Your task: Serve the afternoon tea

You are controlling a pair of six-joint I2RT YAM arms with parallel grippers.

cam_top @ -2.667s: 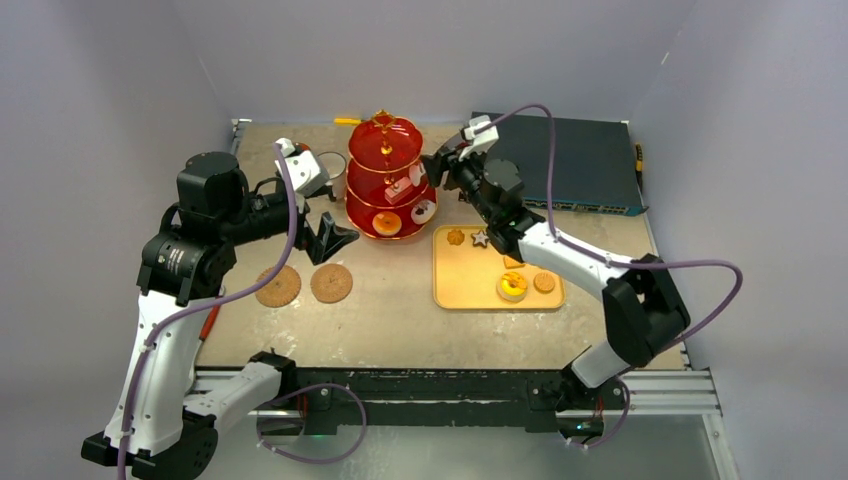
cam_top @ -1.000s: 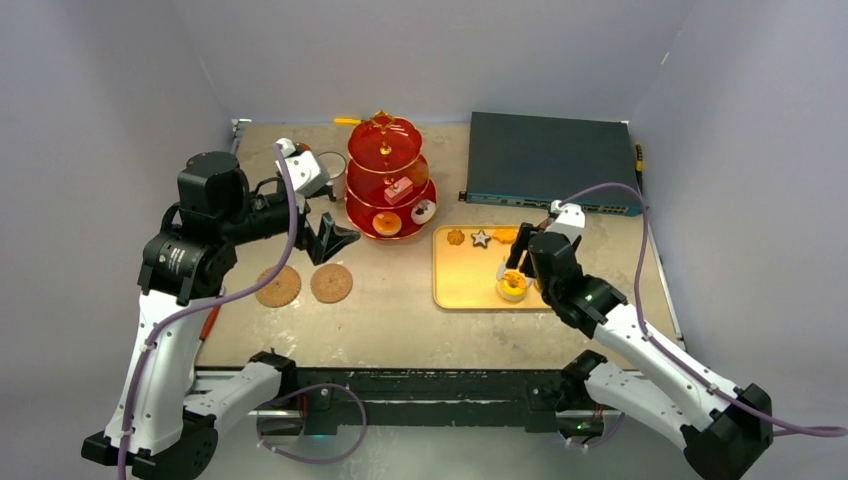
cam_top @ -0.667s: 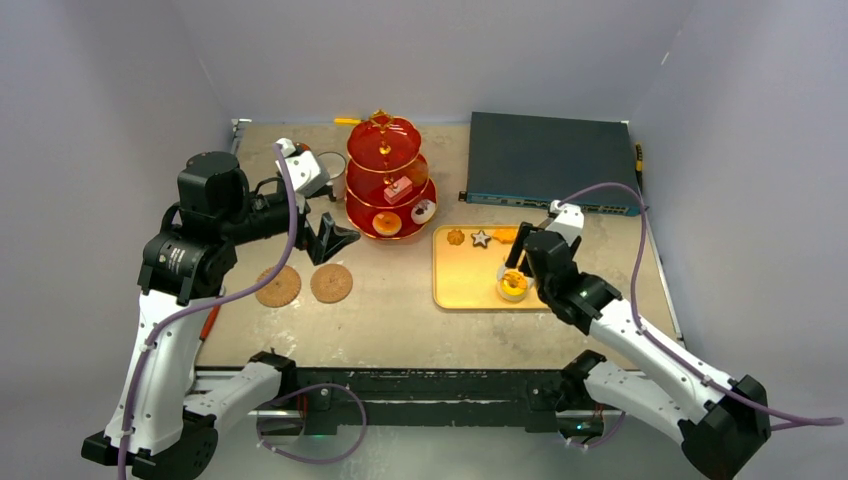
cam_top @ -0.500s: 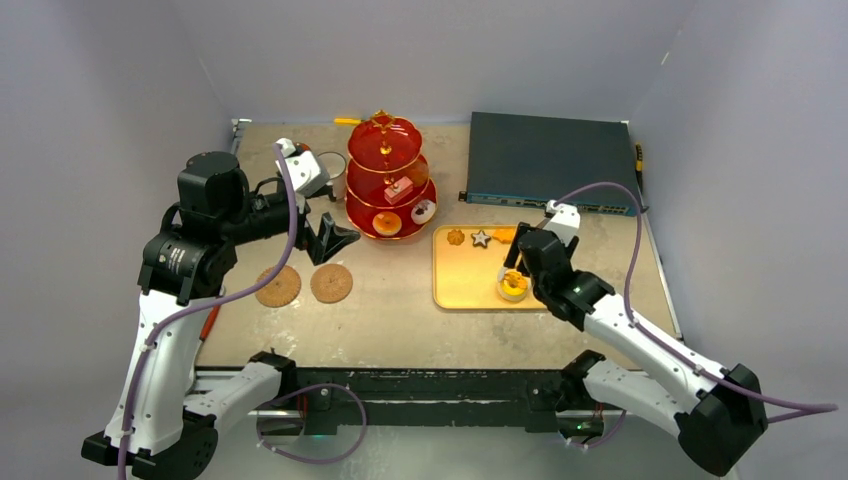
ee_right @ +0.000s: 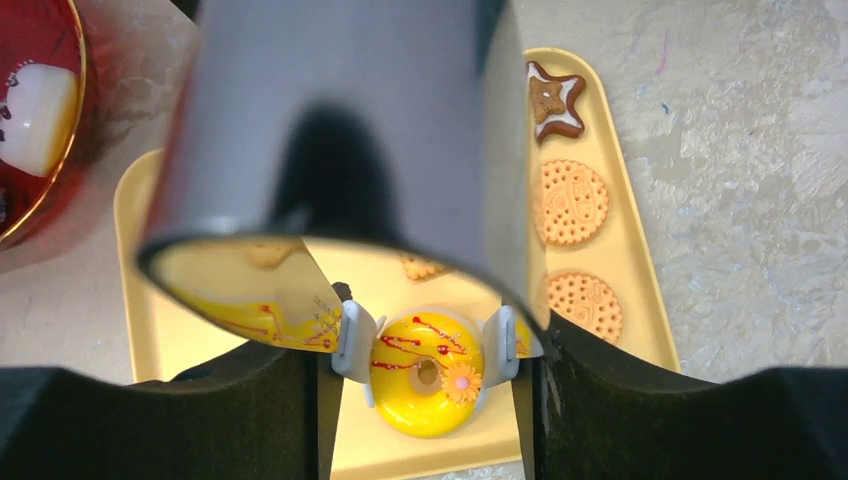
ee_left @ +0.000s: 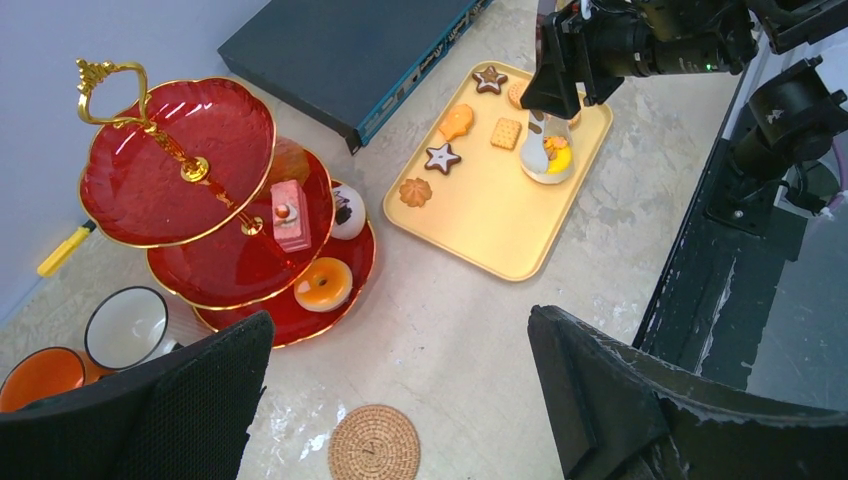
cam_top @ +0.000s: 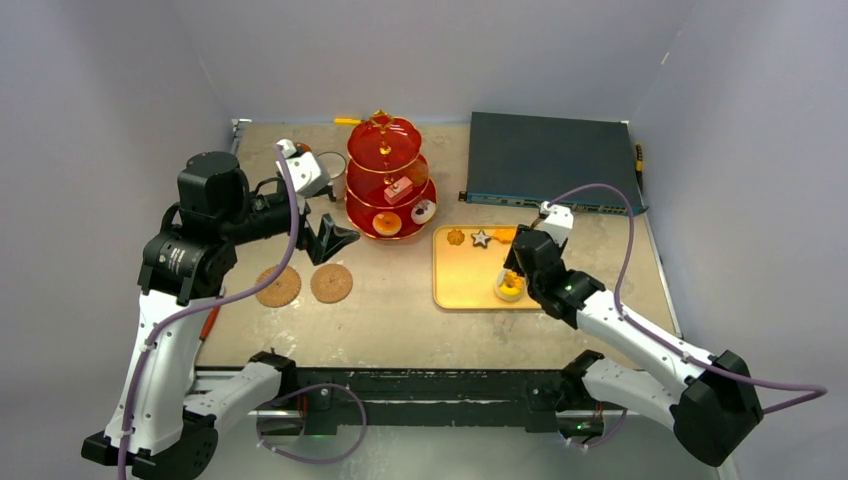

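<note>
Yellow doughnut (ee_right: 425, 385) sits pinched between the right gripper's (ee_right: 428, 345) pads (ee_right: 355, 340), seemingly bound for the red stand (cam_top: 385, 190); left gripper (ee_left: 400, 320) idles, fingers (ee_left: 150, 410) spread.

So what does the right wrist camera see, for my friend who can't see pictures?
The right gripper has one finger on each side of a yellow donut with red squiggles, which lies on a yellow tray. Two round cookies and a star cookie lie on the tray beside it.
</note>
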